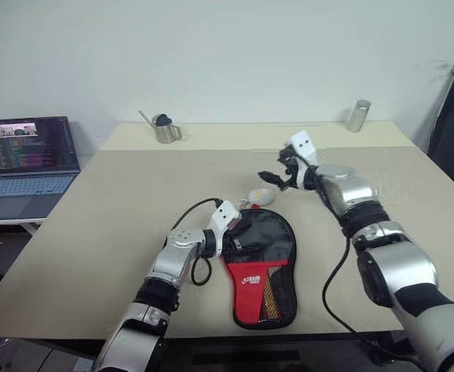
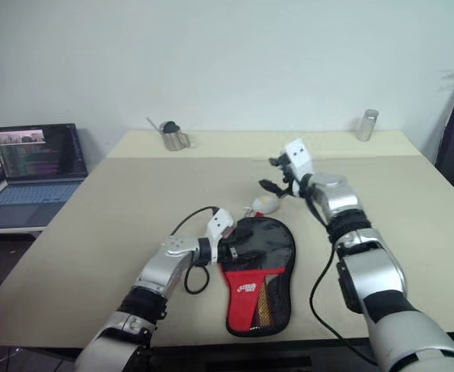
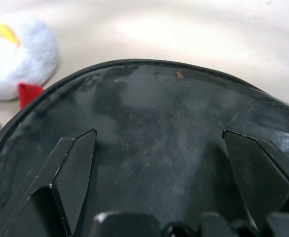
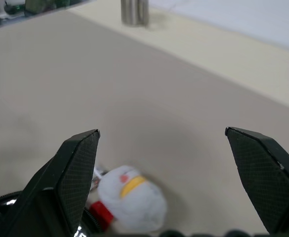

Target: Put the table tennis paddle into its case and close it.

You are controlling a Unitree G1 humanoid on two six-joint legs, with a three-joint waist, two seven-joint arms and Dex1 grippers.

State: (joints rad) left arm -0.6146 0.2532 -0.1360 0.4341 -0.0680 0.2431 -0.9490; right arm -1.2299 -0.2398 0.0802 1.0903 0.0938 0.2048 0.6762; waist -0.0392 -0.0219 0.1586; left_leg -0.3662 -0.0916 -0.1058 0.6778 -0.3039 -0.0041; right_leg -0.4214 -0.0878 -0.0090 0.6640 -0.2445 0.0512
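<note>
Head stereo pair: high vantage, facing forward and down over the table; case lower centre of frame, laptop at left edge, wall across the top. Right eye view sits slightly offset, same scene.

Left wrist view: very near, looking along open left gripper onto the case's black top; plush toy upper left of frame.

Right wrist view: raised, looking past open right gripper across the tabletop; same toy lower centre, metal cup at top. Both wrist views share toy and case edge.
</note>
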